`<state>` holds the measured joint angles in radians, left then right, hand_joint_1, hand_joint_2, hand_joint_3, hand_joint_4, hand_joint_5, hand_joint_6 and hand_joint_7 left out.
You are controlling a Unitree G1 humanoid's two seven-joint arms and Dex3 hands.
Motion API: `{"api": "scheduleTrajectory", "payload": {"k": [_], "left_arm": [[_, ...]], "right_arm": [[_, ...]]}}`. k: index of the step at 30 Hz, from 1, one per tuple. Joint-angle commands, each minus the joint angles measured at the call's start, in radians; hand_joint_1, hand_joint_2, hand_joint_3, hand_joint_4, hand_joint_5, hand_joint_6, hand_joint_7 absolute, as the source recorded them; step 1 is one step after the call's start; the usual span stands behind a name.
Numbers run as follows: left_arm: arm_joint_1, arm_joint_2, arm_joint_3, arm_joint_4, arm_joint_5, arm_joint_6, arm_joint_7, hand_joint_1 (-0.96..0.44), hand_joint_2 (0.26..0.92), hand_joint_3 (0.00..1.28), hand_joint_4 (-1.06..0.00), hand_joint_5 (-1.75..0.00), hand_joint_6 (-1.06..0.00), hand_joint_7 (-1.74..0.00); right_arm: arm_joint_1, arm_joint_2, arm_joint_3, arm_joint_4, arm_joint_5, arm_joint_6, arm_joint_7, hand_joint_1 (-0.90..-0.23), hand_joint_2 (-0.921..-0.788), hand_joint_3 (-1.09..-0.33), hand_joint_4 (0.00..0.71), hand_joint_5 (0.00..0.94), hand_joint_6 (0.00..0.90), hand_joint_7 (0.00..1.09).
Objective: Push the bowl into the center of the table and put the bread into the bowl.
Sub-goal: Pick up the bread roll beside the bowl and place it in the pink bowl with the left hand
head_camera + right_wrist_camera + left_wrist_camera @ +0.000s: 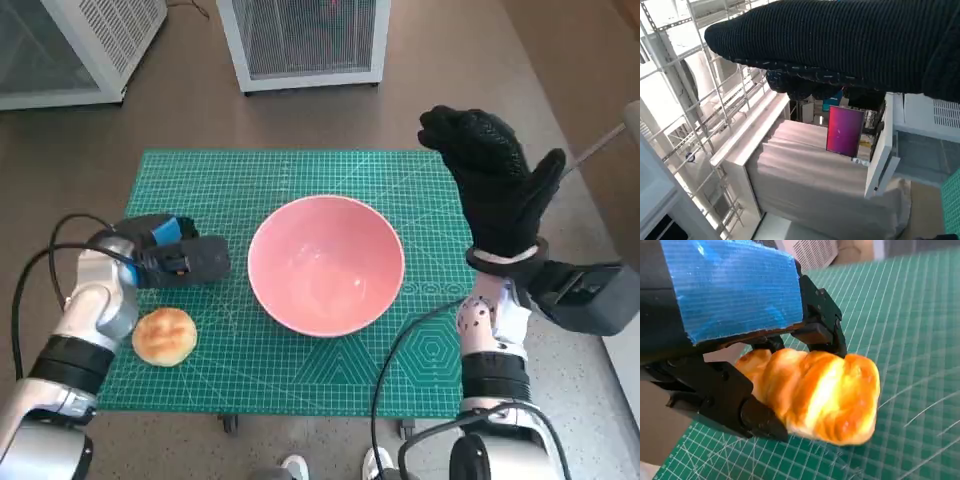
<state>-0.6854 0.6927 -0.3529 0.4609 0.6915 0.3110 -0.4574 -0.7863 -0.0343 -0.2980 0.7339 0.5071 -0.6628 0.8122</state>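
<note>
The pink bowl (325, 262) stands empty and upright at about the middle of the green mat (420, 190). A golden bread roll (164, 335) lies on the mat near the front left corner. In the left wrist view a second, twisted bread is gripped between the black fingers (822, 322). My left hand (172, 257) hovers just behind the roll, holding the twisted bread. My right hand (495, 175), in its glove (840, 45), is raised over the table's right side with fingers spread and empty, to the right of the bowl.
Two white slatted units (300, 40) stand on the floor behind the table. Black cables (400, 350) run along both forearms. A person's shoes (330, 467) show at the table's front edge. The right wrist view looks away at shelving (705, 100).
</note>
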Motion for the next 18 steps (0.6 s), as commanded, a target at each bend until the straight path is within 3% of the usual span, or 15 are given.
{"api": "scheduleTrajectory", "payload": {"k": [1,8,18], "left_arm": [[0.026,0.045,0.089,-0.231,-0.030,0.063,-0.056,0.00,0.920,0.08,-0.65,-1.24,-0.64,-1.13],[0.070,0.045,0.180,-0.555,-0.034,0.131,-0.093,0.00,0.920,0.07,-0.67,-1.18,-0.64,-1.17],[0.084,0.007,0.236,-0.797,-0.069,0.046,-0.052,0.00,0.902,0.03,-0.77,-1.09,-0.70,-1.08]], "right_arm": [[0.023,-0.007,0.002,-0.003,0.005,0.015,0.007,-0.515,-0.921,-0.514,0.327,0.001,0.494,0.01],[0.019,-0.004,0.003,0.006,0.004,0.008,0.011,-0.512,-0.921,-0.515,0.331,0.002,0.493,0.00],[0.020,0.001,0.005,0.011,0.012,0.018,0.026,-0.523,-0.921,-0.512,0.332,0.002,0.494,0.00]]}}
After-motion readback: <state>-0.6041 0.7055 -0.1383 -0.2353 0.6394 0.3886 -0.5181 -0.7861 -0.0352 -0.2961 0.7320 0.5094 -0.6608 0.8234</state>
